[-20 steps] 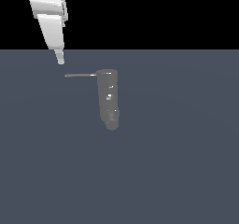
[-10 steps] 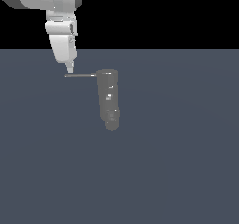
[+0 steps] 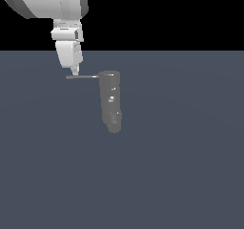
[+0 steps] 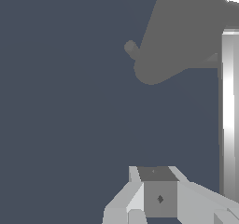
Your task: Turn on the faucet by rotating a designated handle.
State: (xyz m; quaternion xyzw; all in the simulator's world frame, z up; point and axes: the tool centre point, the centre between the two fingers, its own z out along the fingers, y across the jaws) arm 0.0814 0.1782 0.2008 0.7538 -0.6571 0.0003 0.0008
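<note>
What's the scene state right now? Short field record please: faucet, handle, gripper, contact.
faucet: grey upright column, knobby lower end, on dark flat surface
handle: thin grey rod jutting from the column's top toward the exterior view's left
gripper: white, pointing down, tip just above the rod near its free end
fingers: together in one point in the exterior view; open or shut not clear
contact: tip at the rod; touching or just apart, cannot tell
</note>
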